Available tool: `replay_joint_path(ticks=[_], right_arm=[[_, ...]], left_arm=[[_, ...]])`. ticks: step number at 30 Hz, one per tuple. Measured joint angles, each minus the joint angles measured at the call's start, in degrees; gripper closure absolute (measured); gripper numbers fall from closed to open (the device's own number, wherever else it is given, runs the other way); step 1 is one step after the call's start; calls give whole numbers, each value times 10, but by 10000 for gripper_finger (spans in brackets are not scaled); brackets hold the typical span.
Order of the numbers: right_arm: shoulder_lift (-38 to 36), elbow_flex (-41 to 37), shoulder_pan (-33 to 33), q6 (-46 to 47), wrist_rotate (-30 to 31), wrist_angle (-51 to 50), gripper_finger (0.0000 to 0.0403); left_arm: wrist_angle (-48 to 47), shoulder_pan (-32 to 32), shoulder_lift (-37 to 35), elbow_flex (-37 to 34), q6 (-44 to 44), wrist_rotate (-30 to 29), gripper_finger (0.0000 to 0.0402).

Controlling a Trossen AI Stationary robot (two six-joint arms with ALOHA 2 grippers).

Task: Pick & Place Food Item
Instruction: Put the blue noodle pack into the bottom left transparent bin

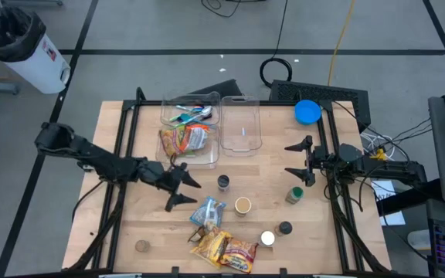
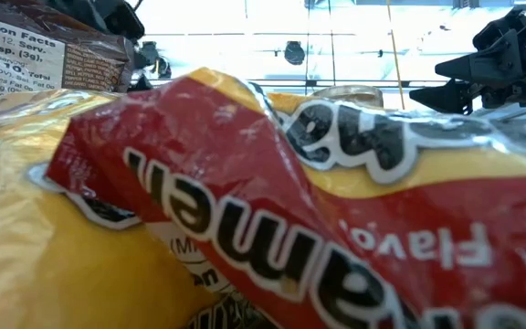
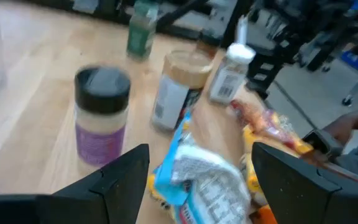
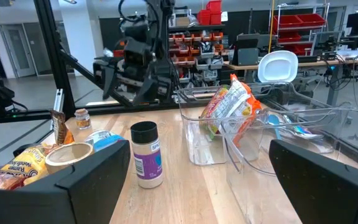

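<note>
In the high view we see the left gripper (image 1: 182, 190) a little left of the frame's centre, jaws spread wide and holding nothing. Just to its lower right lies a blue-and-white packet (image 1: 209, 211) on the table (image 1: 114, 224), close to the fingertips but apart from them. In the left wrist view the same packet (image 3: 197, 180) sits between the two dark fingers (image 3: 114, 183), with a gap on each side.

Below the packet, at lower centre of the high view, lie yellow-and-red ramen packs (image 1: 224, 249); in the low view one ramen pack (image 2: 272, 210) fills almost the whole frame.

Two clear bins stand at upper centre. The left bin (image 1: 168, 104) holds an orange-and-green packet (image 1: 184, 139) and some smaller items; the right bin (image 1: 242, 123) looks bare.

A purple-label jar (image 1: 223, 182) stands right of the left gripper. The right gripper (image 1: 298, 162) waits at centre right, fully spread and holding nothing.
</note>
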Motion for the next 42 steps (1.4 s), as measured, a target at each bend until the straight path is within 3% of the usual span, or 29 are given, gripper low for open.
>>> replay_joint_path(ticks=[8, 19, 27, 31, 37, 42], right_arm=[[0, 0, 0, 0, 0, 0, 23], [0, 0, 0, 0, 0, 0, 23], [0, 0, 0, 0, 0, 1, 23], [0, 0, 0, 0, 0, 2, 23], [0, 0, 0, 0, 0, 4, 23], [0, 0, 0, 0, 0, 4, 23]], left_arm=[[-6, -1, 90, 66, -15, 24, 117], [-154, -1, 183, 179, -58, 35, 117], [-205, -1, 181, 192, -58, 36, 127], [-212, -1, 180, 193, -58, 36, 181], [-225, 12, 180, 192, -57, 39, 303], [-231, 32, 159, 192, -8, 94, 391]])
